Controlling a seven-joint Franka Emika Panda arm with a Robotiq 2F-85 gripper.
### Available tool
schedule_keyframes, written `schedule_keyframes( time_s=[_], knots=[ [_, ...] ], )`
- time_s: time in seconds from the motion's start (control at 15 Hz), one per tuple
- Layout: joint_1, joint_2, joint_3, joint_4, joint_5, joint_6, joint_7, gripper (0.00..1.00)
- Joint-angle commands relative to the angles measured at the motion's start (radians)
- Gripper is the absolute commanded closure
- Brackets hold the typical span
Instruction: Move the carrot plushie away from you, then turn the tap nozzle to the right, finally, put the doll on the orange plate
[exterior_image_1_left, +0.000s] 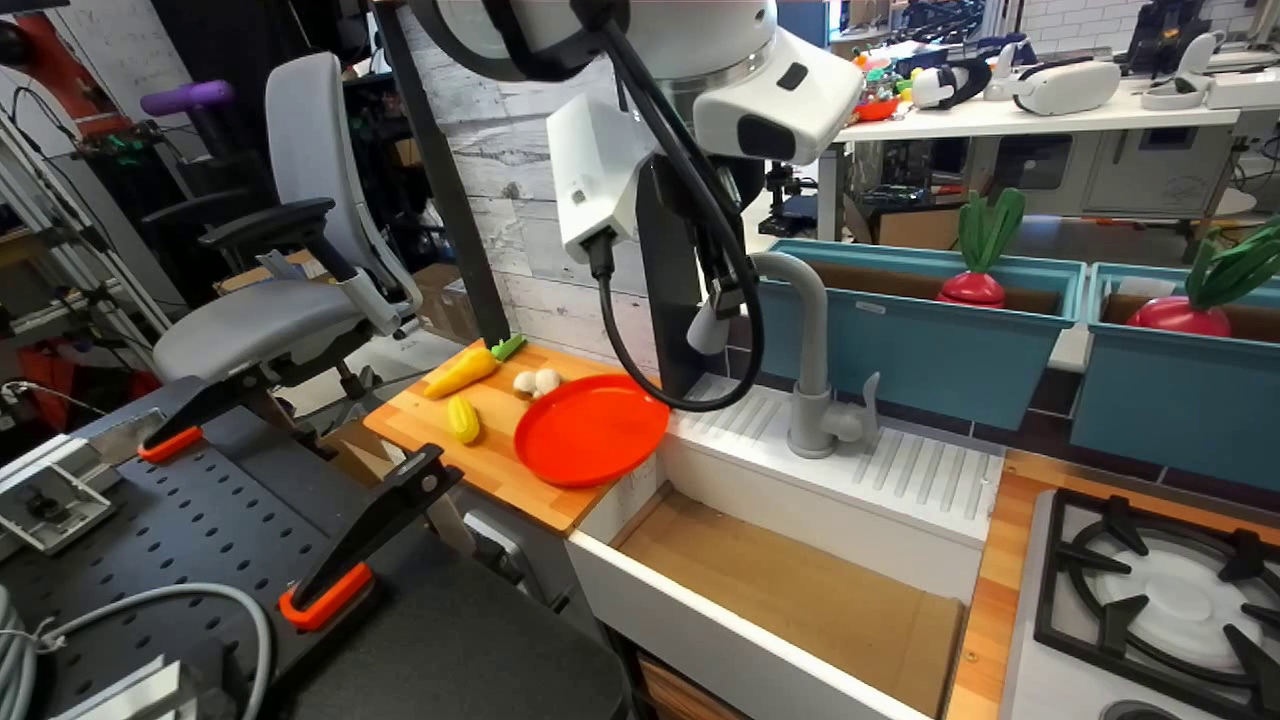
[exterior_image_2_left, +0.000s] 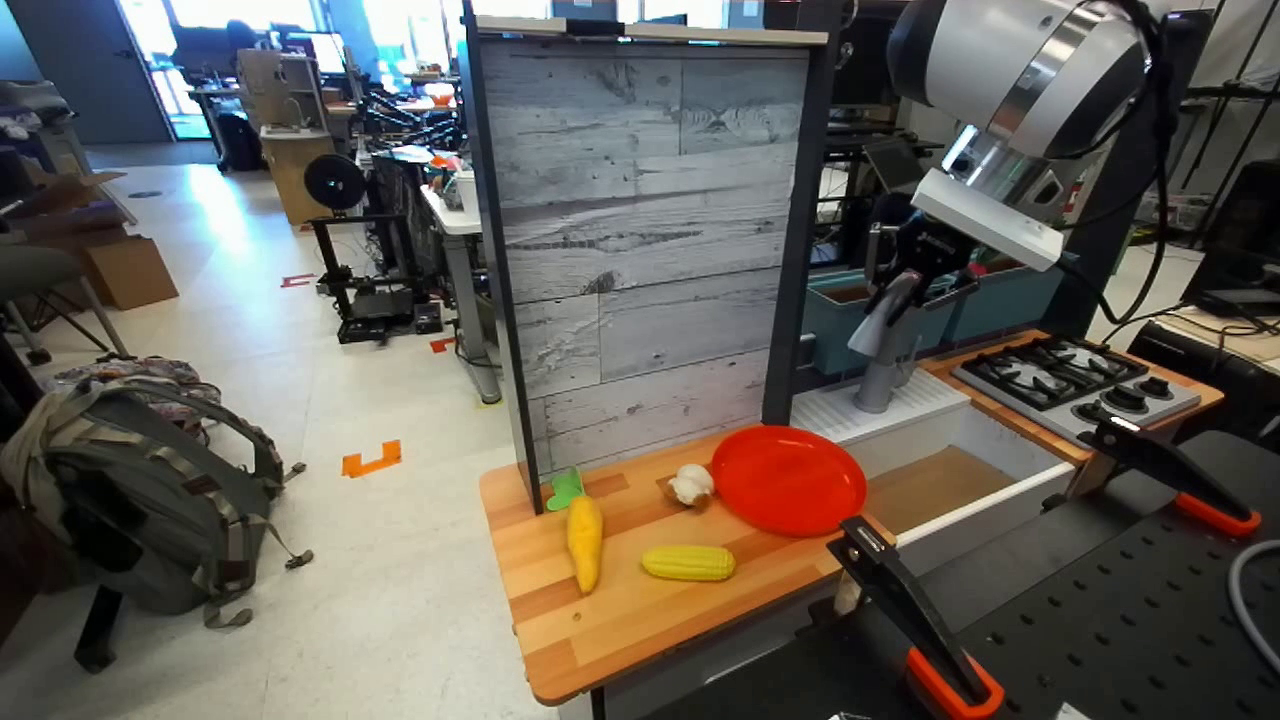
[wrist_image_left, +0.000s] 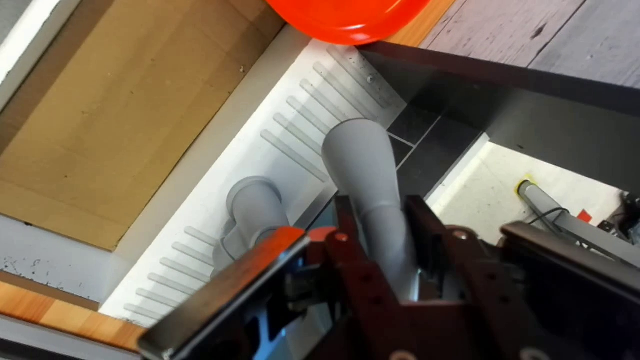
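The fingers (wrist_image_left: 424, 220) straddle the tap nozzle (wrist_image_left: 364, 165), parted by little more than its thickness and apparently clamped on it, presumably to swing it sideways. Near the edge of the tabletop (exterior_image_2_left: 640, 635) farthest from the sink (exterior_image_2_left: 985, 503) lies the carrot plushie (exterior_image_2_left: 585, 540), which probably keeps it from crowding the orange plate (exterior_image_2_left: 788, 482) at the sink-side edge, meant for a doll I cannot pick out.

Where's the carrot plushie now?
In both exterior views the carrot plushie lies on the wooden counter, left of the orange plate, near the yellow corn.
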Motion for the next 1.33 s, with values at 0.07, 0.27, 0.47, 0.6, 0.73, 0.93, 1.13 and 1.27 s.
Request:
schedule_keyframes(
  time_s=[0.07, 0.27, 0.47, 0.6, 0.73, 0.93, 1.13, 1.27],
  knots=[
    [-0.045, -0.029, -0.020, -0.064, -0.001, 0.024, -0.087, 0.92],
    [-0.052, -0.035, -0.019, -0.078, 0.010, 0.033, -0.117, 0.92],
    [-0.064, -0.040, -0.017, -0.093, 0.023, 0.038, -0.141, 0.92],
    [-0.072, -0.050, -0.018, -0.109, 0.035, 0.037, -0.163, 0.92],
    [-0.084, -0.054, -0.020, -0.117, 0.042, 0.031, -0.180, 0.92],
    [-0.096, -0.048, -0.024, -0.105, 0.050, 0.015, -0.183, 0.92],
    [-0.108, -0.050, -0.030, -0.094, 0.053, -0.008, -0.178, 0.92],
    [-0.122, -0.054, -0.034, -0.089, 0.057, -0.034, -0.177, 0.92]
  ],
)
